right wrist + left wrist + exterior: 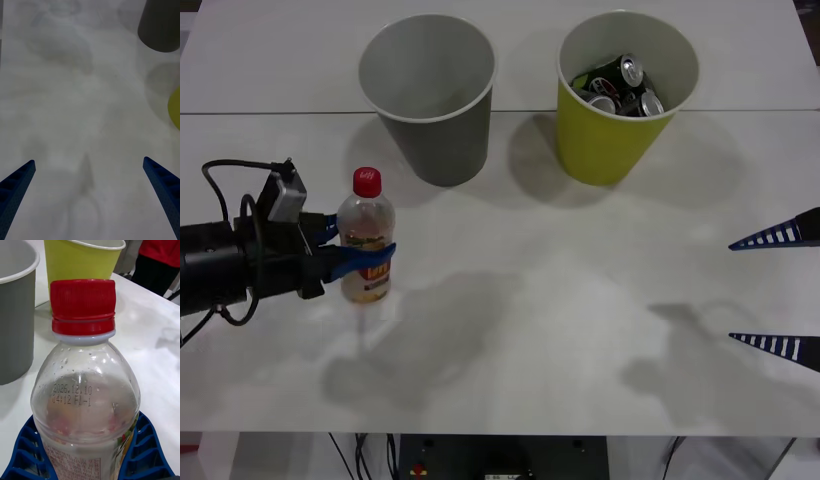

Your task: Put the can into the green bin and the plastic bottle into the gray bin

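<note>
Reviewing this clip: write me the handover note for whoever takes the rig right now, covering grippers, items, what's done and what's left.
Left gripper: shut on the plastic bottle, which is upright at the table's left, in front of the gray bin.
Right gripper: open, holding nothing, over the table's right edge.
Done: cans already lie in the green bin.
Left: carry the bottle to the gray bin, whose visible inside holds nothing, and release it there.
</note>
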Robot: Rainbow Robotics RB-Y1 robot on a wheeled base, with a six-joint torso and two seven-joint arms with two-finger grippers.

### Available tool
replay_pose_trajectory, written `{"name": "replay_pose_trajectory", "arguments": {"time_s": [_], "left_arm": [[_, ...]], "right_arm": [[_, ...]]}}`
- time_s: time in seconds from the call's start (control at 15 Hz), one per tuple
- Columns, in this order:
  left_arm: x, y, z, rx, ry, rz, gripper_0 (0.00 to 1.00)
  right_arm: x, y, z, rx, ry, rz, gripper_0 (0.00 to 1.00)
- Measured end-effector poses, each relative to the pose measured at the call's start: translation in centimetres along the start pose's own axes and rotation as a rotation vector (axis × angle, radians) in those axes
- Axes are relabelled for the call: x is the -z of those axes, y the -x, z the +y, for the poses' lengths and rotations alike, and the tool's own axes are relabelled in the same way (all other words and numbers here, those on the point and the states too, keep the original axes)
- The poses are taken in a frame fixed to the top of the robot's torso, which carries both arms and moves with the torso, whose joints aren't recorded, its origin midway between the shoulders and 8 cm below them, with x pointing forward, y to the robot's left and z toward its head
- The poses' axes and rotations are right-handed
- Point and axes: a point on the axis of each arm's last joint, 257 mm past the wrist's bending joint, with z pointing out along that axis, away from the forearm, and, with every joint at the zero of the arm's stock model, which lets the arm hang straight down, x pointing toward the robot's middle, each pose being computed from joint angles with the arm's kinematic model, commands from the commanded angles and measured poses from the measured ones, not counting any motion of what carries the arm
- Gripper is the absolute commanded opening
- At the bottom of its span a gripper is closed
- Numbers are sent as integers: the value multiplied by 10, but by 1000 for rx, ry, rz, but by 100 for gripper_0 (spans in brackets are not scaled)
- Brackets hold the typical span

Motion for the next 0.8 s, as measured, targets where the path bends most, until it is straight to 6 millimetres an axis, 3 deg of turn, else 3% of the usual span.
{"name": "replay_pose_trajectory", "arguments": {"time_s": [0.4,0.8], "left_arm": [[43,0,13,27,64,211,0],[76,29,34,7,126,420,0]], "right_arm": [[0,0,0,0,0,0,100],[0,0,0,0,0,0,100]]}}
